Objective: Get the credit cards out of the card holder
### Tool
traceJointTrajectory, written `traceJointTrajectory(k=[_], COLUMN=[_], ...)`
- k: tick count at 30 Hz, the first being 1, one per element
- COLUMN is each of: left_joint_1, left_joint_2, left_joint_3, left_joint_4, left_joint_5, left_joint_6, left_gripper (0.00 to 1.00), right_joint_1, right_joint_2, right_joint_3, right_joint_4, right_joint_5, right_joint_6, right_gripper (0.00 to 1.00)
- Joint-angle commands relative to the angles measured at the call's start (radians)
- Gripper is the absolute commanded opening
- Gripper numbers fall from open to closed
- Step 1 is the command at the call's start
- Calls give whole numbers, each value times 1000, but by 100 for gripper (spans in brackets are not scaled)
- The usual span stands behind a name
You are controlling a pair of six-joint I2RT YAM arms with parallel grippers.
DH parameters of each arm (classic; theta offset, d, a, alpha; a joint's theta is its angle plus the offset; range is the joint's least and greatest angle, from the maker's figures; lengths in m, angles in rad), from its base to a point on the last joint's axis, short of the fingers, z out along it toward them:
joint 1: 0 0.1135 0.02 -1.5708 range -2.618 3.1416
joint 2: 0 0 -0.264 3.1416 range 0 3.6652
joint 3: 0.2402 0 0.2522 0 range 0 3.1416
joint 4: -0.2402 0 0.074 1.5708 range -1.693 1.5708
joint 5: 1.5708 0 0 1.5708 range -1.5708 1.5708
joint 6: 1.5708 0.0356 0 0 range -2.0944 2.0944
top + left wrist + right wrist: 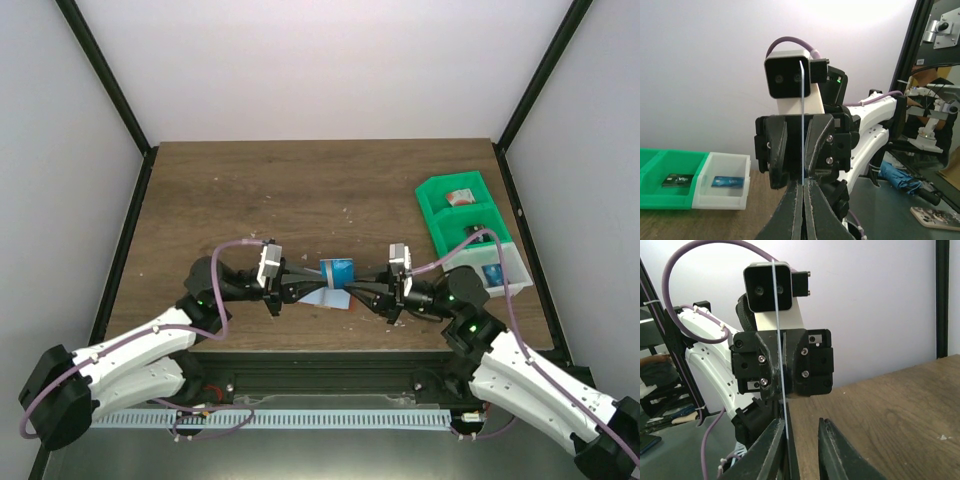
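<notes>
The card holder (327,298) is held upright in the lower middle of the top view, between the two grippers, which are pointed at each other from left and right above the near edge of the table (250,190). A blue card (337,271) is seen standing out above the holder's pale blue-grey face. The left gripper (299,289) is closed: in its wrist view, at the bottom centre, its fingers (790,215) are pressed together on a thin sheet seen edge-on, taken to be the holder; whether the card is pinched with it cannot be told. The right gripper (362,292) is spread: in its wrist view the sheet is seen just beside the inner face of the finger left of centre, while the other finger (832,450) is kept well apart from it. At the right edge of the top view a green bin (430,210) is set, with a reddish-and-white card (461,196) in its far compartment and a dark card (677,180) in the nearer one. A white bin (515,265) is placed just below it, and a second blue card (492,272) is laid inside.
</notes>
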Motion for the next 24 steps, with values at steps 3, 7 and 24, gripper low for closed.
traceJointTrajectory(k=[3, 7, 24], left_joint_1=[-4, -4, 12], left_joint_2=[-10, -11, -92], left_joint_3=[-18, -24, 81], left_joint_4=[29, 31, -499], left_joint_5=[-18, -34, -521], left_joint_6=[3, 2, -287], left_gripper=[0, 0, 100], right_joint_1=[6, 6, 8], right_joint_2=[4, 9, -34], right_joint_3=[-2, 4, 48], right_joint_4=[33, 25, -194], right_joint_5=[-38, -54, 501], right_joint_6=[-1, -11, -466], right_gripper=[16, 4, 0])
